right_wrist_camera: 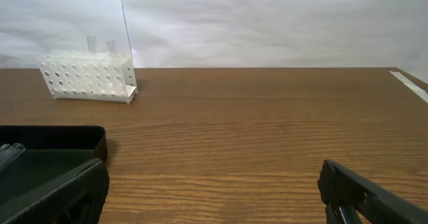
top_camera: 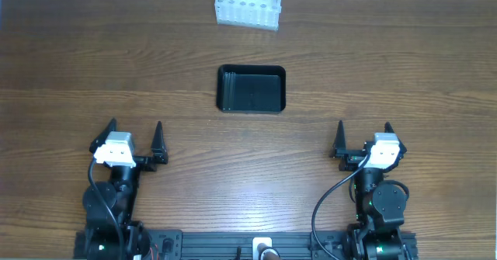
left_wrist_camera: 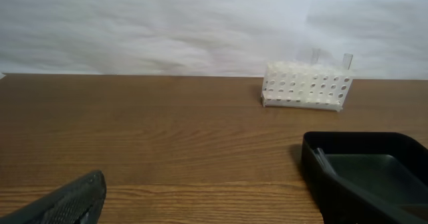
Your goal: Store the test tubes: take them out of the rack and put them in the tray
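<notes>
We are seeing two tubes (left_wrist_camera: 347, 60) standing upright in the rack (top_camera: 247, 8) at the far side of the table (top_camera: 78, 58). Their tops are poking above it, which, we judge, is leaving room for a pinch from above. A few clear ones seem to be lying in the tray (top_camera: 219, 89), which is sitting between the rack and the arms, making a short carry for either. Our left gripper (top_camera: 135, 128) and right gripper (top_camera: 364, 130) are hovering near their bases, well apart from the rack, jaws spread wide and holding nothing.
</notes>
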Motion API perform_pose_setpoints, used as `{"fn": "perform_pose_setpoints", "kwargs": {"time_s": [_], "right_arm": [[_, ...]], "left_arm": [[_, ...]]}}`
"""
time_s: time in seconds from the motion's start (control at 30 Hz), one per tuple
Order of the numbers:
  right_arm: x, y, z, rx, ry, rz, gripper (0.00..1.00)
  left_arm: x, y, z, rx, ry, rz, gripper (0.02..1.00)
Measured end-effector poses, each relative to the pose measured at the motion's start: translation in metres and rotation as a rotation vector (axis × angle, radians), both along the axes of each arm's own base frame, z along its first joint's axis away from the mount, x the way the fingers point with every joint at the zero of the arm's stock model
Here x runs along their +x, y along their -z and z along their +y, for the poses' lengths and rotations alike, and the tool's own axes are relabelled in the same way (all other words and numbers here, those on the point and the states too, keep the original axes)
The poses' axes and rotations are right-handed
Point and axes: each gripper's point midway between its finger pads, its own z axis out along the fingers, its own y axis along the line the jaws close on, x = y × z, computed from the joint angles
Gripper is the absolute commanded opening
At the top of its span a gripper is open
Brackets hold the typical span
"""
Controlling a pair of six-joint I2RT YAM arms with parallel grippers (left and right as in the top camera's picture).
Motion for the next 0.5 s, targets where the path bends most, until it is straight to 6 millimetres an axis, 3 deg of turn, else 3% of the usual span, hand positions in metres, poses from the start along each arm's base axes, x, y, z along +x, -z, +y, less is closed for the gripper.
{"fn": "perform_pose_setpoints", "kwargs": {"time_s": [0.5], "right_arm": [[0.0003, -0.0057, 0.0, 0.002, 0.0, -0.023, 0.993]], "left_arm": [[0.0, 0.0002, 0.0, 0.0, 0.0, 0.0, 1.0]]}}
